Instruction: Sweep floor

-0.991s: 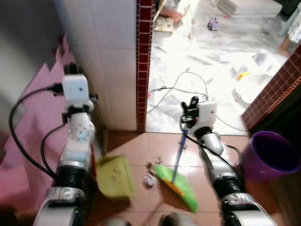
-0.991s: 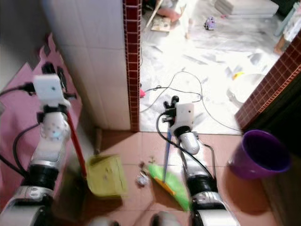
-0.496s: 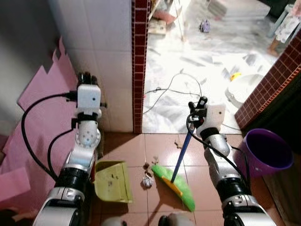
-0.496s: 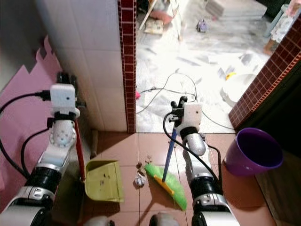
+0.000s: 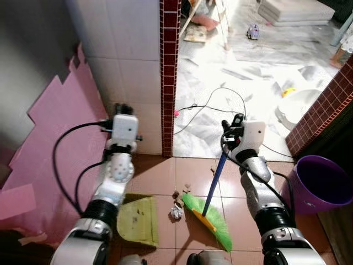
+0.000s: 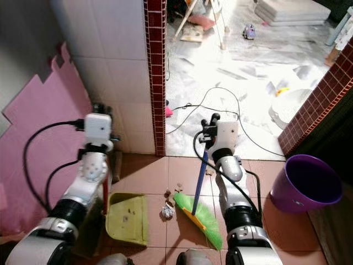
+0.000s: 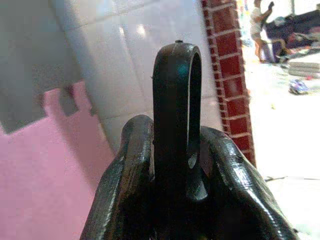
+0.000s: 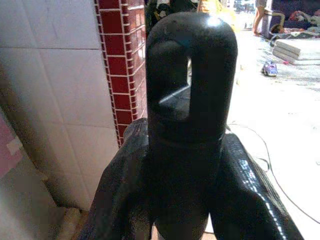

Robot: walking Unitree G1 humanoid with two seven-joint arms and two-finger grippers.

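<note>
With the right gripper (image 8: 180,150) clamped on the broom (image 5: 207,212) and the left gripper (image 7: 172,160) on the dustpan (image 6: 127,218), the next move seems to be sweeping the paper wad (image 5: 176,211) into the dustpan.

Daylight glares off the far floor (image 5: 259,61); near corner dim, sharp.

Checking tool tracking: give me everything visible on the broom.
The broom has a blue stick and a green bristle head with an orange band along the top of the bristles. The right gripper is shut on the black looped handle end. The stick slants down toward the robot's left; the head rests on the reddish floor tiles, bristles splayed. A crumpled scrap lies just beside the head, between it and the yellow-green dustpan.
</note>
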